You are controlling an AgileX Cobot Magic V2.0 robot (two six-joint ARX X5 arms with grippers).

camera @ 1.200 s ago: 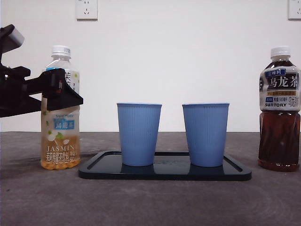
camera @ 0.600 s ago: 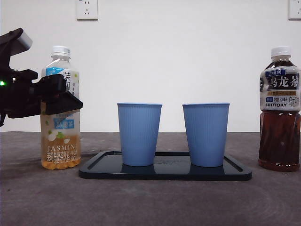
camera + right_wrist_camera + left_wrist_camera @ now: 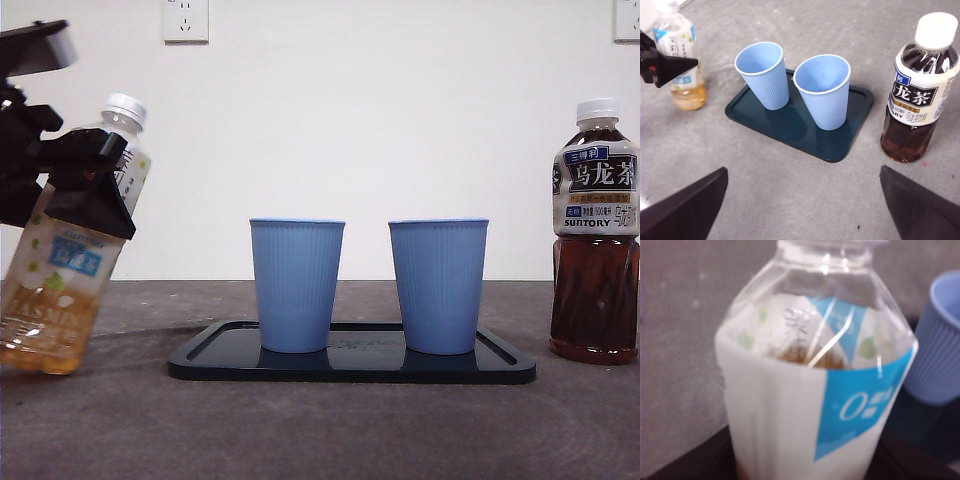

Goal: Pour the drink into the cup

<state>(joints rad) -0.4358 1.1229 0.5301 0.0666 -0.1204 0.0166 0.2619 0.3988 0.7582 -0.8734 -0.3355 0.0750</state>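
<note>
Now left gripper (image 3: 85, 175), jaws clamped on clear plastic jasmine tea bottle (image 3: 70, 250), is tilting it; cap on, needs unscrewing before nearer blue paper cup (image 3: 296, 285). Right gripper (image 3: 800, 210) is waiting, jaws apart.

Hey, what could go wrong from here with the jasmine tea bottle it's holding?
The jasmine tea bottle already tilts in the left gripper with its white cap on, so nothing could pour. The hold sits high on the bottle; it might slip. Swinging it over could knock the nearer blue cup off the tray.

Capped jasmine tea bottle (image 3: 70, 240) tilted, apparently lifted, blue cup (image 3: 296, 284) upright
</note>
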